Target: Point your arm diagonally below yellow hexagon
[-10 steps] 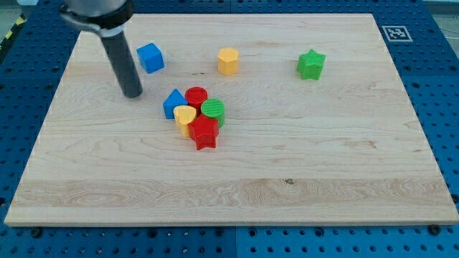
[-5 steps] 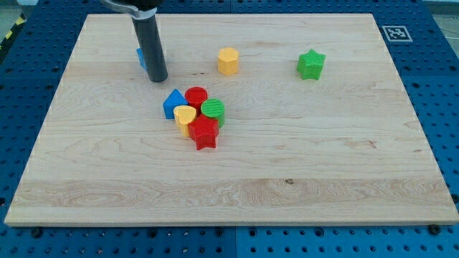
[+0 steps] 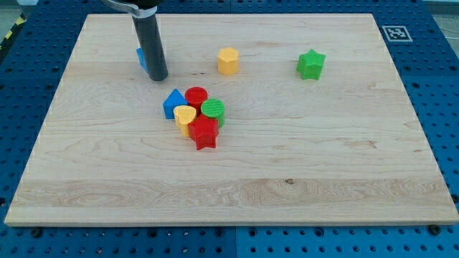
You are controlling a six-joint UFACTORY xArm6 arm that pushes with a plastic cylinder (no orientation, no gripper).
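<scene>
Currently my tip point(image 3: 158, 78), a bare rod holding nothing, rests beside the blue cube point(image 3: 141, 57), left of the yellow hexagon point(image 3: 228, 61) near the board's top, so a careless rightward sweep risks nudging that hexagon or the red cylinder point(image 3: 196, 96) below.

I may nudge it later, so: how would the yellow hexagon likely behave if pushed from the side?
The yellow hexagon looks squat with a flat base, so it would probably slide, not tip or roll. It stands alone on the smooth wooden board, so nothing should block it. My tip sits to its left, beside the blue block.
</scene>
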